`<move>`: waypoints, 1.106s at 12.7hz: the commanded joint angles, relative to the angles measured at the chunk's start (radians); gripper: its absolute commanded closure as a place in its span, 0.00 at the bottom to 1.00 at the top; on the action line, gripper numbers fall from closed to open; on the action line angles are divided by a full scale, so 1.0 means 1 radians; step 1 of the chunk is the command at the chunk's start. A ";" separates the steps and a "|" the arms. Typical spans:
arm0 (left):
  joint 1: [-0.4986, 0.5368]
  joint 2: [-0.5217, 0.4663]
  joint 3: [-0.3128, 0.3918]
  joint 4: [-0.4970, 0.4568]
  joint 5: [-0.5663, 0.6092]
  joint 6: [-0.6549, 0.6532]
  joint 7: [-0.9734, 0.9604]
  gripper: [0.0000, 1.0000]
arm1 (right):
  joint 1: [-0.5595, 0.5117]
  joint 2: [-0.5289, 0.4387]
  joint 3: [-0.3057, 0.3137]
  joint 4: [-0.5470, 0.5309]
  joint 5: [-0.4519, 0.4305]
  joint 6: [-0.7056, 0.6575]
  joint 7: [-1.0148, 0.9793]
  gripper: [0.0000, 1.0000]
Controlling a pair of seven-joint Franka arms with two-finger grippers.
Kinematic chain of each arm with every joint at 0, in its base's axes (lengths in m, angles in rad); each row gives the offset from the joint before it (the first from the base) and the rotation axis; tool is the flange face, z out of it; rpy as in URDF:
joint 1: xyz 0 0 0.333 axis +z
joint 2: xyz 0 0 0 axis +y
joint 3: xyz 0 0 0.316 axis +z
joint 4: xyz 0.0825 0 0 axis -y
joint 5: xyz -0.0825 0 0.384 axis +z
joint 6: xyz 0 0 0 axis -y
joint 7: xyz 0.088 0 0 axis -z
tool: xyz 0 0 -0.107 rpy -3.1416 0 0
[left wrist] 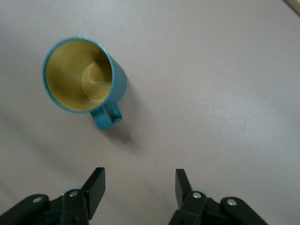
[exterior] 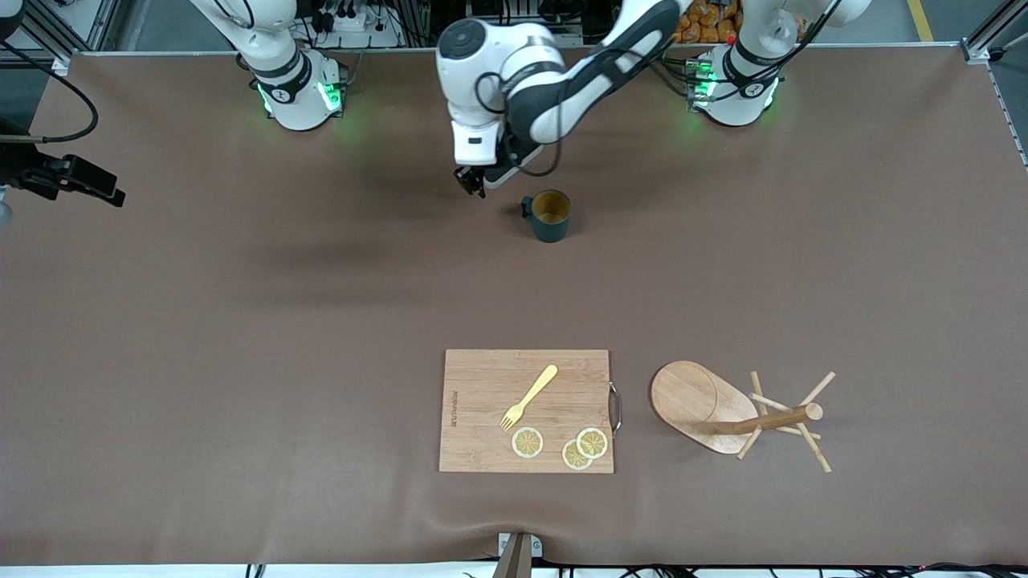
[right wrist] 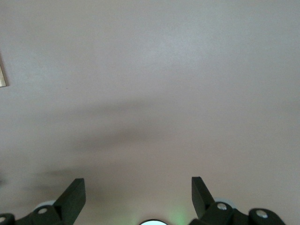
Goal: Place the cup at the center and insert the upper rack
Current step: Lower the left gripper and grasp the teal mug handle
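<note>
The dark teal cup (exterior: 550,215) stands upright on the brown table, its tan inside showing, near the arms' bases. It also shows in the left wrist view (left wrist: 84,75), handle toward the gripper. My left gripper (exterior: 474,183) hangs beside the cup toward the right arm's end, open and empty (left wrist: 139,176). The wooden upper rack (exterior: 727,411) stands upright on its base near the front camera, post pointing up. My right gripper (exterior: 96,186) waits over the right arm's end of the table, open and empty (right wrist: 138,185).
A rectangular wooden cutting board (exterior: 482,385) lies beside the rack, toward the right arm's end. On it are a yellow fork (exterior: 530,396) and three lemon slices (exterior: 528,442). The brown mat (exterior: 241,321) covers the table.
</note>
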 commanded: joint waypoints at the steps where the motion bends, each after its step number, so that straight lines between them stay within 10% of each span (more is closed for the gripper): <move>1: -0.140 0.116 0.084 0.170 0.064 -0.129 -0.070 0.33 | -0.009 -0.018 0.015 -0.001 0.006 -0.008 0.015 0.00; 7: -0.452 0.154 0.367 0.202 0.055 -0.225 -0.137 0.43 | 0.017 -0.020 0.026 -0.001 0.006 -0.004 0.055 0.00; 14: -0.518 0.268 0.454 0.348 0.066 -0.393 -0.191 0.47 | 0.042 -0.021 0.024 -0.002 0.006 -0.004 0.067 0.00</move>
